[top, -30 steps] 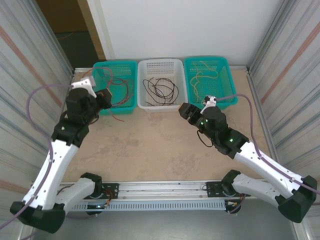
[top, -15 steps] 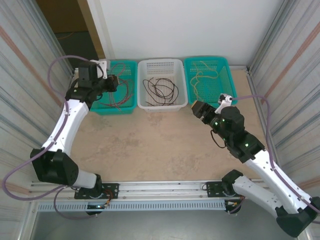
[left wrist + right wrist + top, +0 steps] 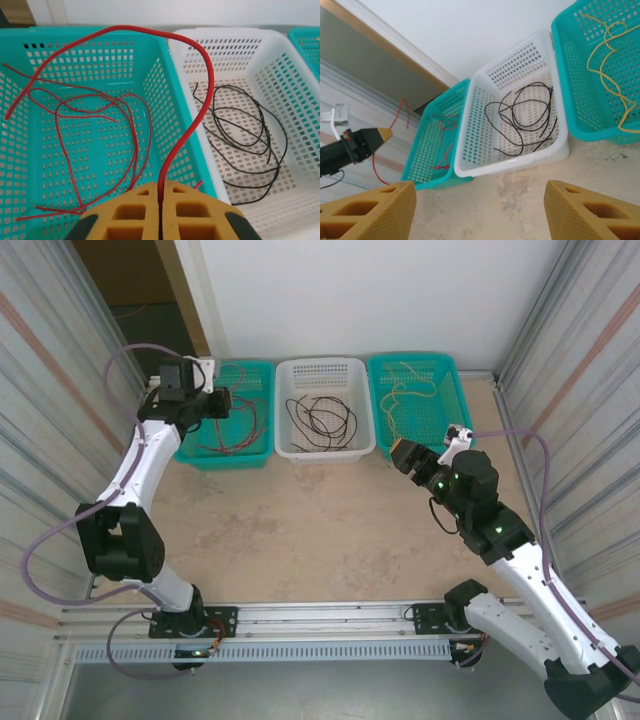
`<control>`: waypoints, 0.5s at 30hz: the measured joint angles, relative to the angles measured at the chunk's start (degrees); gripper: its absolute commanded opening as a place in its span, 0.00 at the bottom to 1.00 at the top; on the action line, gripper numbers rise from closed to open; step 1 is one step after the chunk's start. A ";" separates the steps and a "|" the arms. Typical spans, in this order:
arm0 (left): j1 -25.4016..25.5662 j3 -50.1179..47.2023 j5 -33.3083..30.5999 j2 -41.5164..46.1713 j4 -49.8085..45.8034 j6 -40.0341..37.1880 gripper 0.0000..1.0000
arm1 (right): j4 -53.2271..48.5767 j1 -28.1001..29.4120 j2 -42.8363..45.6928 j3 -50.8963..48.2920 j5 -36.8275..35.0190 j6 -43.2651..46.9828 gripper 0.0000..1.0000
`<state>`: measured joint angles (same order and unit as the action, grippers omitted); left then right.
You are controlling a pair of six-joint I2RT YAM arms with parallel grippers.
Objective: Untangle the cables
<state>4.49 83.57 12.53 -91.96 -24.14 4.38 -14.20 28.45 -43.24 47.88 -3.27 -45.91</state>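
My left gripper [image 3: 222,400] hovers over the left teal basket [image 3: 262,455], shut on a red cable [image 3: 186,136]. That cable rises from between the yellow pads [image 3: 132,210], arcs over the basket and droops to the left. More red cables [image 3: 100,107] lie loose on the basket floor. Black cables [image 3: 320,420] coil in the white basket [image 3: 325,453], and a yellow cable [image 3: 410,400] lies in the right teal basket [image 3: 415,358]. My right gripper [image 3: 405,455] is open and holds nothing. It sits above the table just in front of the right teal basket and the white one.
The three baskets stand side by side against the back wall. Corrugated metal walls [image 3: 60,360] close in both sides, and a metal rail [image 3: 320,615] runs along the near edge. Bare beige tabletop [image 3: 300,530] lies between the arms.
The left arm has swung back and down, from in front of the left teal basket to over it, with the red cable. The right gripper has moved right and slightly back.
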 measured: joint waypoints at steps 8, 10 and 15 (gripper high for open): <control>0.00 0.11 -3.26 -3.89 -0.13 -0.59 0.71 | 0.20 -1.60 -1.09 0.02 1.86 1.44 0.68; 0.00 0.09 -4.09 -3.76 -0.20 -0.07 0.87 | 0.28 -1.60 -1.14 0.02 2.03 1.66 0.69; 0.00 -1.46 -5.79 -0.22 0.22 2.14 0.99 | 0.37 -1.60 -0.96 0.35 1.70 2.75 0.73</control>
<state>4.49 82.11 6.74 -92.18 -23.92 6.52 -13.82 26.85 -44.21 48.23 -1.56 -43.16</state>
